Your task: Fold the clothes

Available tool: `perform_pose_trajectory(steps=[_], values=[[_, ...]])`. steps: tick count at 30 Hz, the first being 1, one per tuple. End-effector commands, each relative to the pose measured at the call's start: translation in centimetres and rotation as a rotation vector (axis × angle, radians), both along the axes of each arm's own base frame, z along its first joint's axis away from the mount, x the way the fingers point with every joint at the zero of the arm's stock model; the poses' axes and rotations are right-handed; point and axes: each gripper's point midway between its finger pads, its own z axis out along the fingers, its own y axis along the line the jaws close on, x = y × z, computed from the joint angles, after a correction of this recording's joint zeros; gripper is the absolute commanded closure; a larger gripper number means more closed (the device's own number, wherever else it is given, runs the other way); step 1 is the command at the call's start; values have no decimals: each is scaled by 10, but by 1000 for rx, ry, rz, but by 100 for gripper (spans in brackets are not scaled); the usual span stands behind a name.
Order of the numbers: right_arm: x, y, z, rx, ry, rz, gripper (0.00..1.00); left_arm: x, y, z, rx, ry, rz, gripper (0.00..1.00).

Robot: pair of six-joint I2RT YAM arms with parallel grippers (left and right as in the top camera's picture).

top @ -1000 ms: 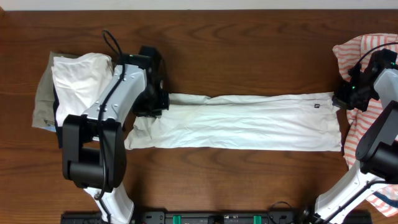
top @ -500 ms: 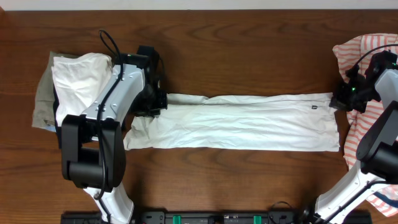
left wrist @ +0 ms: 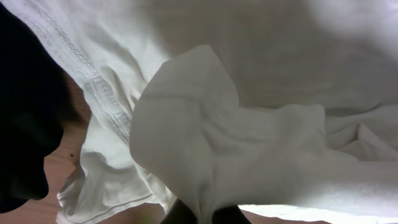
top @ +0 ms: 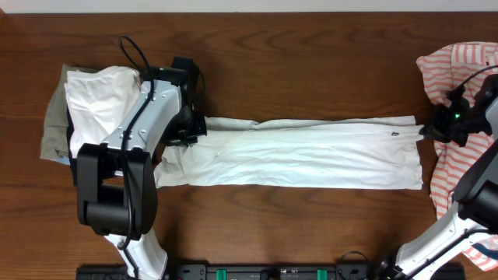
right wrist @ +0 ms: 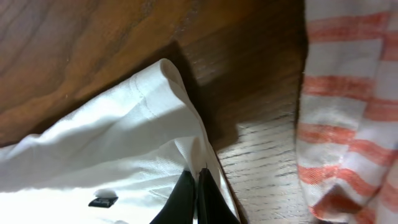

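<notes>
Overhead view: a long white soft cloth shirt [top: 311,152], folded into a flat strip, lies across the middle of the brown wooden table [top: 311,62]. It runs from 9 o'clock to 3 o'clock.

The left gripper [top: 194,132] sits at the 9 o'clock end of the strip, on the far corner. Its jaws are pinched tight on a bunch of the white cloth. In the left wrist view the cloth puffs up in soft folds right above the dark fingertips [left wrist: 179,216].

The right gripper [top: 426,129] is at the 3 o'clock end of the strip, also on the far corner. Its jaws are squeezed together on the edge of the white cloth. In the right wrist view the two thin dark fingers [right wrist: 184,198] are closed on the hem. A small dark label [right wrist: 102,202] is on the cloth at their 9 o'clock.

A crumpled white cloth [top: 97,97] lies on a khaki cloth [top: 53,124] at the far 9 o'clock side of the table, next to the left arm. A coral-and-white striped cloth [top: 459,58] lies at the far 3 o'clock side, partly under the right arm.
</notes>
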Motion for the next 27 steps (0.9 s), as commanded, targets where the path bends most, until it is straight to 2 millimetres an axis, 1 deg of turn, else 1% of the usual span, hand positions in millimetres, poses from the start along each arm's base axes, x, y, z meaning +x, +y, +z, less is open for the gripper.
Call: perform_pose_trajectory(steps=[1, 8, 11, 18, 27], values=[[6, -5, 15, -3, -51, 7, 99, 2, 9, 3, 45, -15, 21, 94], [-4, 1, 15, 16, -17, 31, 98, 2, 9, 3, 46, -13, 20, 94], [-10, 4, 14, 23, 6, 50, 95, 2, 9, 3, 46, -13, 20, 94], [-22, -2, 11, -22, 64, 61, 92, 1, 9, 3, 46, -11, 20, 94], [-24, -3, 10, -28, 73, 61, 92, -3, 11, 4, 53, 7, 10, 94]])
